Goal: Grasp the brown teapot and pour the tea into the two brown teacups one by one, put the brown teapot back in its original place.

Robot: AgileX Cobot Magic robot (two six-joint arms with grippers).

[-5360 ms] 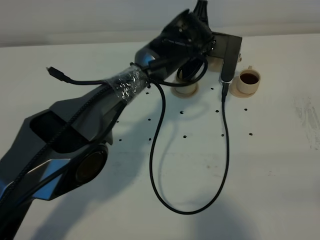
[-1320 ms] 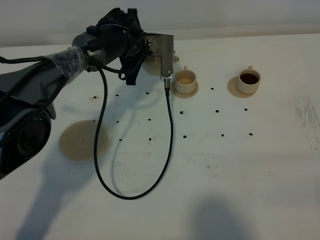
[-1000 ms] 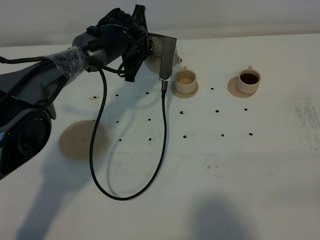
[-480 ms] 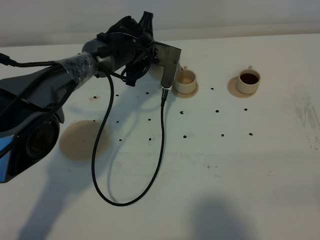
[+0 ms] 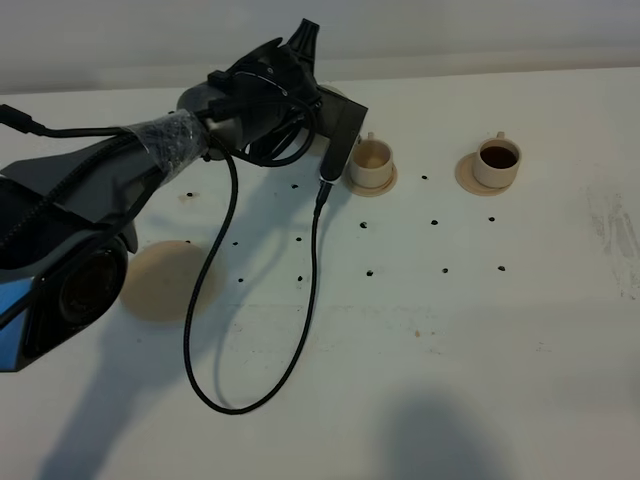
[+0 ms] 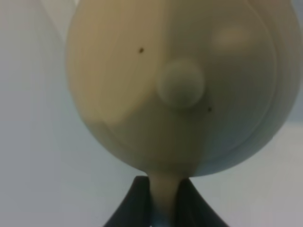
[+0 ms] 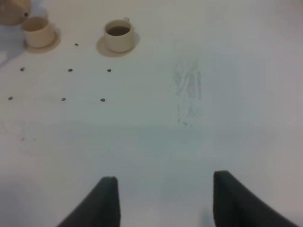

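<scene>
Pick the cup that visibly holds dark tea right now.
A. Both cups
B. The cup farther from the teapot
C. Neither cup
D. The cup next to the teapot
B: the farther cup shows a dark surface inside, while the nearer cup, beside the teapot, looks pale inside.

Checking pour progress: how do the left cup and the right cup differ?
The right cup holds dark tea; the left cup shows only a pale inside. The left cup sits close by the teapot held in the left gripper; the right cup stands apart. Both are small tan cups on saucers, upright.
</scene>
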